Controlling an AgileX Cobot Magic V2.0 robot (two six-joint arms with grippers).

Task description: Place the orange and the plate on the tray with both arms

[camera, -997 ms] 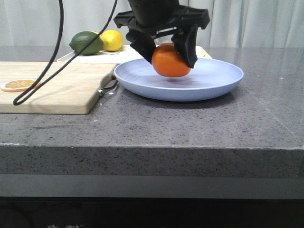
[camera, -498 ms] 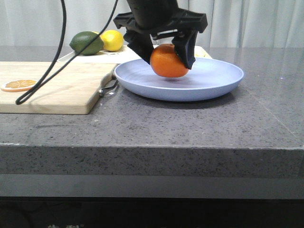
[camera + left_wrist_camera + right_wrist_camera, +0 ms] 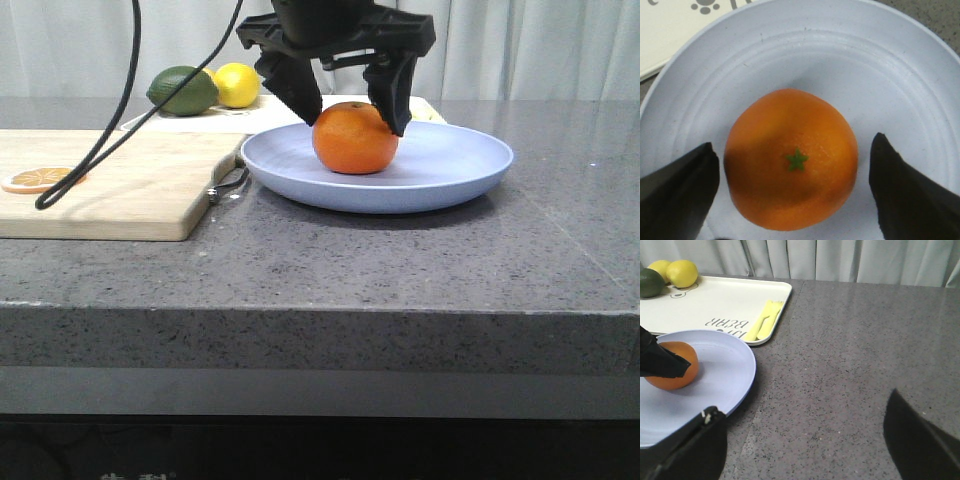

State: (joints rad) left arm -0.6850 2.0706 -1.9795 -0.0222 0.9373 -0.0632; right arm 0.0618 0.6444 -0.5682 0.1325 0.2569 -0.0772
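Observation:
The orange (image 3: 355,138) rests on the lavender-blue plate (image 3: 450,170), stem dimple up. My left gripper (image 3: 352,118) is open just above it, one finger on each side, clear of the fruit. The left wrist view shows the orange (image 3: 792,160) on the plate (image 3: 805,55) between the spread fingers of that gripper (image 3: 792,145). The cream tray (image 3: 200,122) lies behind the plate. My right gripper (image 3: 802,407) is open and empty over the bare countertop beside the plate (image 3: 730,370); it sees the orange (image 3: 670,375) and tray (image 3: 715,300). It is not in the front view.
A wooden cutting board (image 3: 110,180) with an orange slice (image 3: 38,180) lies left of the plate. An avocado (image 3: 182,90) and a lemon (image 3: 235,85) sit on the tray's far left; yellow cutlery (image 3: 762,320) lies along the tray's right edge. A black cable (image 3: 90,150) hangs over the board.
My left gripper has opened and let go of the orange, which now rests on the plate. The fingers are still at about the same height.

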